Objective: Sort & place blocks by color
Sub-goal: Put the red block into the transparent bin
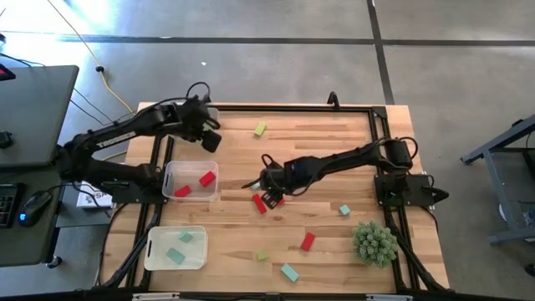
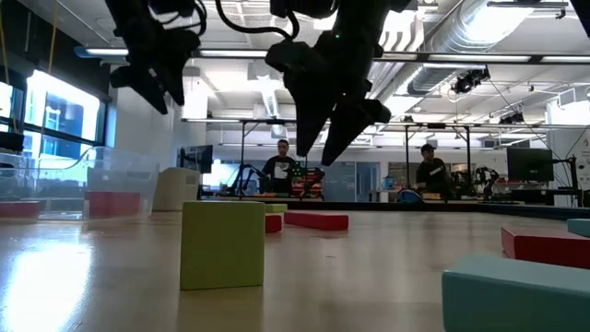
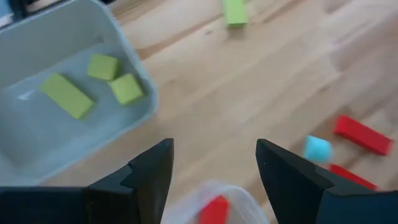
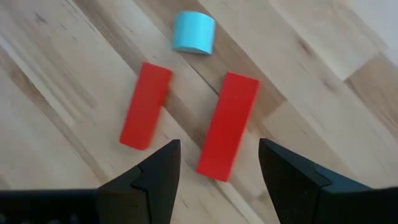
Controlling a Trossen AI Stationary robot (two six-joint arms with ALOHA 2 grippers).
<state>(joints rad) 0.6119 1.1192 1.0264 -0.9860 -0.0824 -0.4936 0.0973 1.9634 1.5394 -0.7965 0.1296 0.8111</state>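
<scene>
My right gripper (image 1: 266, 191) (image 4: 217, 152) hovers open above two red bars (image 4: 147, 104) (image 4: 227, 124) that lie flat on the wood, with a teal block (image 4: 193, 32) just past them. My left gripper (image 1: 209, 134) (image 3: 214, 152) is open and empty, up in the air between the far-left bin (image 3: 68, 93), which holds three yellow-green blocks, and the middle-left bin (image 1: 191, 180), which holds red blocks. Loose on the table are a green block (image 1: 260, 130), a teal one (image 1: 344, 210), a red one (image 1: 308, 242), another green (image 1: 262, 255) and another teal (image 1: 289, 272).
A third clear bin (image 1: 175, 248) at the near left holds teal blocks. The spiky green plant ball (image 1: 374, 242) sits near the table's right near corner. A black frame (image 1: 380, 150) borders the table. People stand in the room beyond (image 2: 279, 166).
</scene>
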